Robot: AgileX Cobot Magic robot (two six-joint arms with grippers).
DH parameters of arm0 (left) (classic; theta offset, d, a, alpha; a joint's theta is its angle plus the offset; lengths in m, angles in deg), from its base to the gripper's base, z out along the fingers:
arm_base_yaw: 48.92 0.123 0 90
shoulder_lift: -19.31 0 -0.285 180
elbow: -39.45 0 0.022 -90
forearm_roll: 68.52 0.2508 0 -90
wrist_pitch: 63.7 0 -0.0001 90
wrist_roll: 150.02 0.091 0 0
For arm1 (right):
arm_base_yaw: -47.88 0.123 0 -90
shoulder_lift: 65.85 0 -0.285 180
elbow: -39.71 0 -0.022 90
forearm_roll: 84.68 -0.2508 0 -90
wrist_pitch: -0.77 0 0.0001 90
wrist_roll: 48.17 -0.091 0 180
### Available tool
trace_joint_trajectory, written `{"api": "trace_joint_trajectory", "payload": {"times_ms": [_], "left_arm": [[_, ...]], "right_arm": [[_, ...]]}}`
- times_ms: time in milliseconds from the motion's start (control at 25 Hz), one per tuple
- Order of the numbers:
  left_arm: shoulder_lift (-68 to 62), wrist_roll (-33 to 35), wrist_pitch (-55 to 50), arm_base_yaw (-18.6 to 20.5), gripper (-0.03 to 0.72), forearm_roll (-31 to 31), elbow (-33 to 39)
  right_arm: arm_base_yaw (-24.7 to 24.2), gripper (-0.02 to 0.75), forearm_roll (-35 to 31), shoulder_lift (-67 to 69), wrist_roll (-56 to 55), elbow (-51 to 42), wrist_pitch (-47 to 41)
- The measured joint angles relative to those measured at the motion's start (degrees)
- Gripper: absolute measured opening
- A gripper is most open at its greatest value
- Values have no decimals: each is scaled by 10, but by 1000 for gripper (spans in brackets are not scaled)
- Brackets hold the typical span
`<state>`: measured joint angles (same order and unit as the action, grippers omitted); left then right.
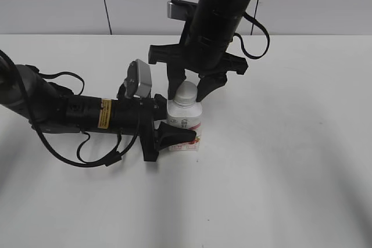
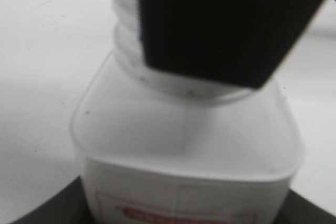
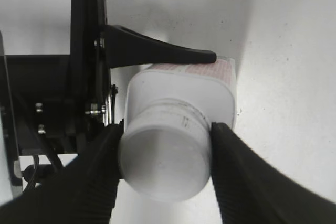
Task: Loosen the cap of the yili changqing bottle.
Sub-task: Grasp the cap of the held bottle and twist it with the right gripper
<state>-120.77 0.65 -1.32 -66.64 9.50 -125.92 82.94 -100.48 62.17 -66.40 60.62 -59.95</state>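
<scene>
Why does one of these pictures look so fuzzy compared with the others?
Left wrist view: the camera sits very close, so the bottle and the dark finger in front of its neck are soft and out of focus. Right wrist view: the cap is fairly sharp. Exterior view: evenly lit, with faint shadows on the table.

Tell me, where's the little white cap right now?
In the exterior view the cap sits atop the bottle near the table's middle, between the right gripper's fingers.
</scene>
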Motion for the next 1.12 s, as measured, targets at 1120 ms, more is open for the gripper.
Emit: {"api": "trace_joint_trajectory", "payload": {"times_ms": [1120], "left_arm": [[0,2,1,0,391,5,0]], "right_arm": [[0,396,5,0,669,0,-4]]}}
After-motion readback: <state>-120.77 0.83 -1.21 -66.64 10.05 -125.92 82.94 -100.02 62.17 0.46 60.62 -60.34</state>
